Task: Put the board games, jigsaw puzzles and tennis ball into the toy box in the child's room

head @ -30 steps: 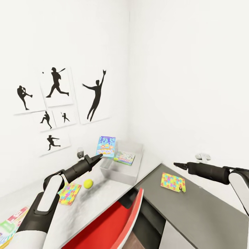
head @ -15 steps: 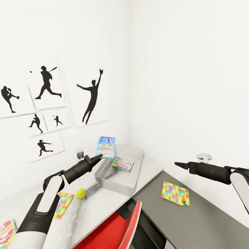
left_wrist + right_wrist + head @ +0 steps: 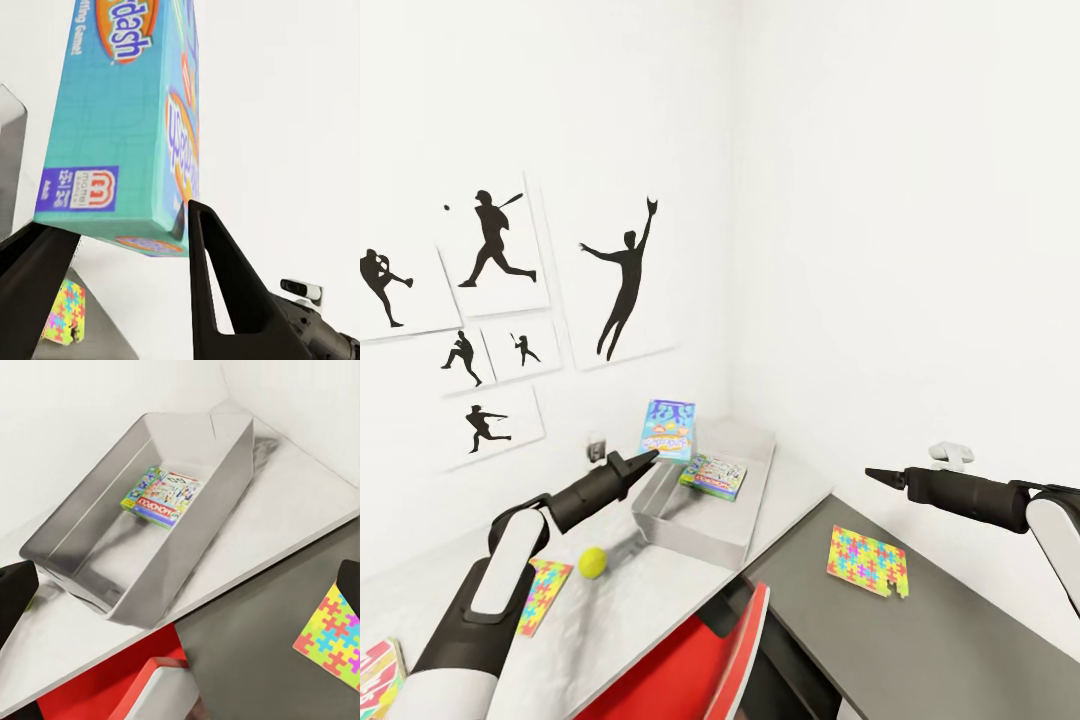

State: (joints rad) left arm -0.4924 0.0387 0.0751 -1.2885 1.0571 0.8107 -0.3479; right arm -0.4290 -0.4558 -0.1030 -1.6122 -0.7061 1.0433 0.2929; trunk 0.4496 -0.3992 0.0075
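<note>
- At the far left edge of the head view we see a corner of a game box (image 3: 378, 672) with a red band, lying on the pale desk (image 3: 650, 600) well behind our left gripper (image 3: 645, 458).
- Posters (image 3: 492, 240) of black baseball players hang on the wall above and to the left of that gripper.
- One puzzle (image 3: 540, 592) lies flat on the pale top beside our left forearm, partly hidden by it.
- The ball (image 3: 592, 561) rests on the desk below our left arm, between that puzzle and the tray (image 3: 710, 525).
- Our left gripper is closed on the lower edge of the blue game (image 3: 668, 429); in the left wrist view the two dark fingers (image 3: 225, 292) clamp the box's (image 3: 124, 120) bottom corner, and it stands nearly upright.
- The blue game hangs just ahead of the left fingertips, over the near-left end of the tray and clear of its floor.
- Inside the tray, ahead of and to the right of the left gripper, a green game box (image 3: 713, 474) lies flat; the right wrist view shows it (image 3: 160, 497) against the tray's (image 3: 90, 517) far sloping wall.
- A red chair (image 3: 690, 660) is tucked under the desk between our two arms.
- The second puzzle (image 3: 867, 559) lies on the dark desk section, just below our right gripper (image 3: 873, 475).
- Our right gripper hovers above the dark section holding nothing; its fingers stand wide open.
</note>
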